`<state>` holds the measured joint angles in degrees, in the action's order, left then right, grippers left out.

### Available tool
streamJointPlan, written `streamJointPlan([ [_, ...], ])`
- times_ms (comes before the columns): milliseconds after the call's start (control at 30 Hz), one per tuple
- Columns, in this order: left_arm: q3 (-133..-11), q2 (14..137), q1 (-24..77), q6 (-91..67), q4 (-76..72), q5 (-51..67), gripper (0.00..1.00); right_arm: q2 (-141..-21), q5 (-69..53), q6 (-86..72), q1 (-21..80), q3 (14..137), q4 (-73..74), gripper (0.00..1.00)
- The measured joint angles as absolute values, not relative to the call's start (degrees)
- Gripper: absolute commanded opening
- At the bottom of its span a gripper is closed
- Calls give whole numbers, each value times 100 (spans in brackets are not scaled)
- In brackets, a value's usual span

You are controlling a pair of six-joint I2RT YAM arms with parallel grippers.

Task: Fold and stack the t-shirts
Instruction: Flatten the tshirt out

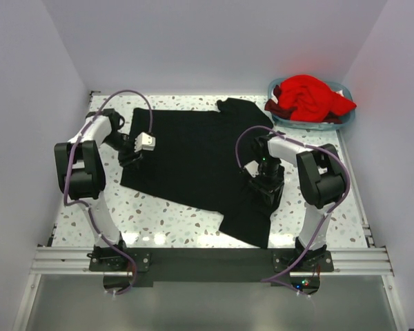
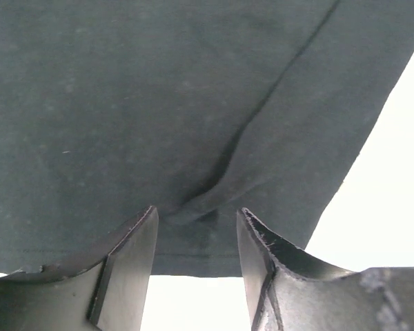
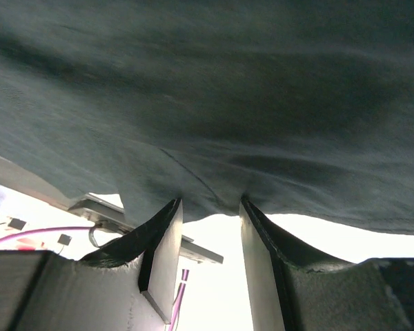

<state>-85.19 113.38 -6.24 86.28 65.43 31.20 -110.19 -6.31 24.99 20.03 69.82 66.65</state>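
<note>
The black t-shirt point(image 1: 193, 155) lies spread flat across the middle of the table. My left gripper point(image 1: 131, 158) is at its left edge. In the left wrist view it point(image 2: 196, 212) is open, its jaws either side of the shirt's hem point(image 2: 193, 258), with a raised wrinkle point(image 2: 214, 186) between the tips. My right gripper point(image 1: 261, 185) is at the shirt's right edge. In the right wrist view it point(image 3: 210, 203) is open, its tips touching the edge of the black cloth point(image 3: 214, 124). The red t-shirt point(image 1: 307, 96) lies bunched in the basket.
The light blue plastic basket point(image 1: 338, 123) stands at the back right corner. White walls close in the table on the left, back and right. A metal rail point(image 1: 207, 261) runs along the near edge by the arm bases.
</note>
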Motion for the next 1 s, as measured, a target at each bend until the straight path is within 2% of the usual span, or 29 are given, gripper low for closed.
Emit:
streamJointPlan([
  [267,-8060,11334,-624,8923,6541,3124,49,-11021,-504,2569,1868,6982,6667,42],
  [300,-8005,11334,-624,8938,6525,3124,45,-11021,-497,2580,1863,6982,6665,42],
  [333,-7972,11334,-624,8956,6514,3122,33,-11021,-495,2591,1857,6982,6667,42],
  [433,-7898,11327,-624,9008,6477,3118,17,-11021,-436,2622,1848,6982,6670,42],
  [600,-7583,10871,-626,9161,6469,3055,1,-11021,-349,2648,1831,6934,6654,42],
  [833,-6573,9002,-631,9496,6930,2792,0,-11021,-91,2718,1831,6694,6617,43],
  [967,-5391,7920,-635,9662,7157,2456,0,-10962,23,2794,1831,6565,6635,43],
  [1000,-5028,7693,-635,9723,7205,2338,5,-10927,47,2821,1831,6523,6632,44],
])
